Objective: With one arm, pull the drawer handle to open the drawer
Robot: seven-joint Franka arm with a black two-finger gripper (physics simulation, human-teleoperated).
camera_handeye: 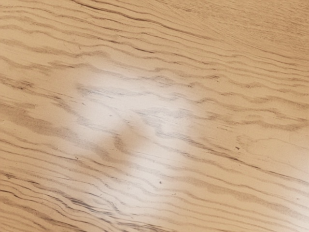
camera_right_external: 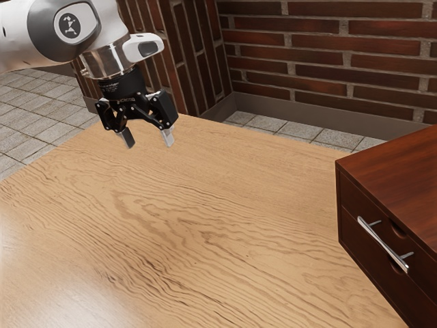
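A dark reddish-brown wooden cabinet (camera_right_external: pixel 403 178) stands at the exterior view's right edge, on the table. Its drawer front (camera_right_external: pixel 382 236) faces the exterior view's left and sits flush with the cabinet, shut. A silver bar handle (camera_right_external: pixel 384 244) runs across that front. My black gripper (camera_right_external: pixel 147 139) hangs open above the table near the upper left, far from the handle, with nothing between its fingers. Directly beneath my hand, the wrist view looks down on bare wood grain of the table (camera_handeye: pixel 154 116).
The light wooden table (camera_right_external: pixel 177 232) spreads wide between my gripper and the cabinet. A brick wall (camera_right_external: pixel 328 48) and a grey tiled floor (camera_right_external: pixel 300 130) lie behind the table's far edge.
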